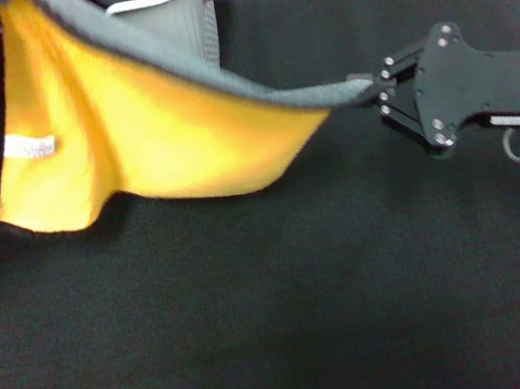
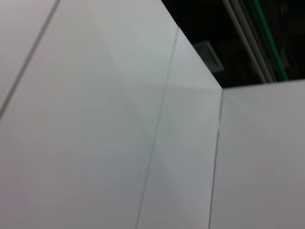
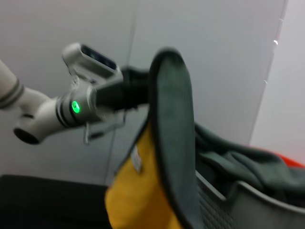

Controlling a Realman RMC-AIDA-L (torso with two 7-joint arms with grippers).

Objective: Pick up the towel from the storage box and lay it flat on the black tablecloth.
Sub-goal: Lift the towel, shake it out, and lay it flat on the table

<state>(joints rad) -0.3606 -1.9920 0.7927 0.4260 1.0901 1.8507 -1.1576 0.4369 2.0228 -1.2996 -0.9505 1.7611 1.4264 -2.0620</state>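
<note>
Soft yellow-and-grey cloth towel (image 1: 141, 142), hanging above wide matte black tablecloth (image 1: 275, 324), stretched between right claw (image 1: 372, 90), closed on one corner, and left claw (image 3: 131, 90), gripping opposite edge. Probably light, floppy; best held by corners.

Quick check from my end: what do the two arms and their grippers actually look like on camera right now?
The right gripper is matte black: flat plates and linkage bars dotted with silver screws, a silver ring at the wrist. The left gripper is black too, on a light grey rounded arm with dark joint bands, a glowing green light and a silver-grey camera block on top.
</note>
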